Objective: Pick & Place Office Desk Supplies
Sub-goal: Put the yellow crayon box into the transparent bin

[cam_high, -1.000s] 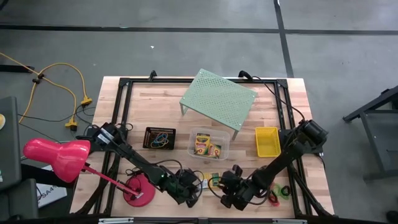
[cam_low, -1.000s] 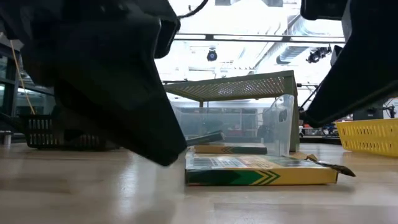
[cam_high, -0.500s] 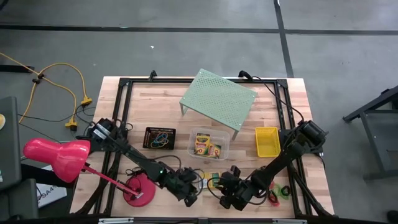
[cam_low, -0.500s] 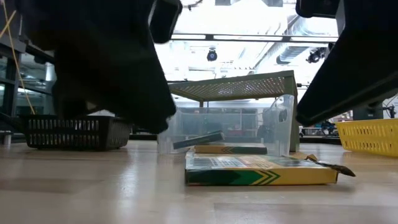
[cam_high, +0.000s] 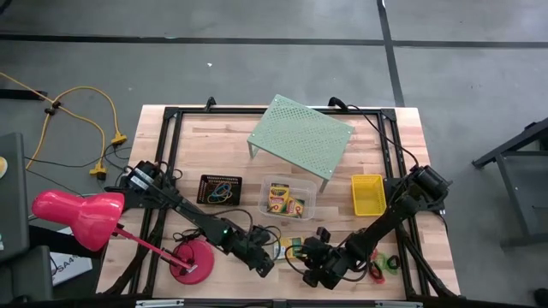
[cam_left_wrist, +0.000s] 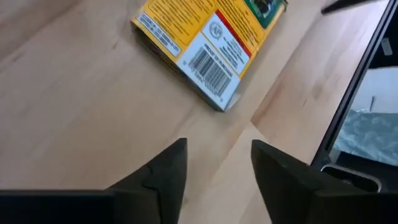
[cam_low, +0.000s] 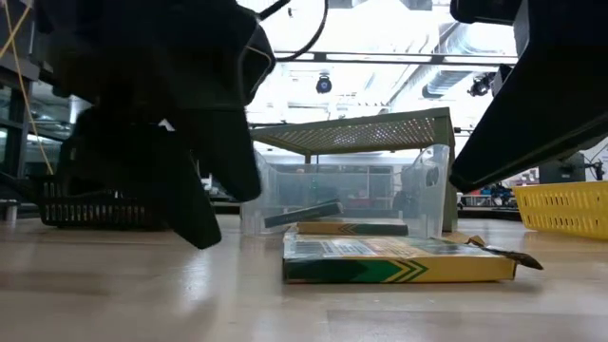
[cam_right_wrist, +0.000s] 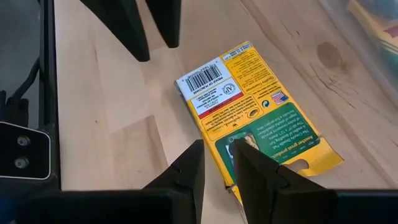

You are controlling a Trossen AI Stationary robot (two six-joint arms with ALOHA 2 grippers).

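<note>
A green-and-yellow card box point(cam_high: 289, 247) lies flat on the wood near the table's front edge, barcode side up point(cam_right_wrist: 255, 106). In the low view its flap end point(cam_low: 503, 255) sticks out toward the right. My left gripper point(cam_left_wrist: 217, 149) is open just left of the box and a little above the table, with bare wood between its fingers. My right gripper point(cam_right_wrist: 217, 152) hovers over the box's green end, coming from the right. Its fingers stand a narrow gap apart with nothing between them. In the low view both grippers are clear of the box point(cam_low: 399, 258).
The clear tub point(cam_high: 288, 198) holding more card boxes stands just behind the box. The black mesh tray point(cam_high: 220, 189) with rubber bands is to its left and the yellow basket point(cam_high: 367, 194) to its right. A green shelf point(cam_high: 300, 135) stands at the back. The pink lamp's base point(cam_high: 191, 261) is front left. Little rings point(cam_high: 387, 262) lie front right.
My left gripper has risen a little off the table, rolled, and drawn toward the table's left, away from the box. Its fingers showed as one wedge in the low view and now stand apart, so it has opened. The box has stayed where it lay.
</note>
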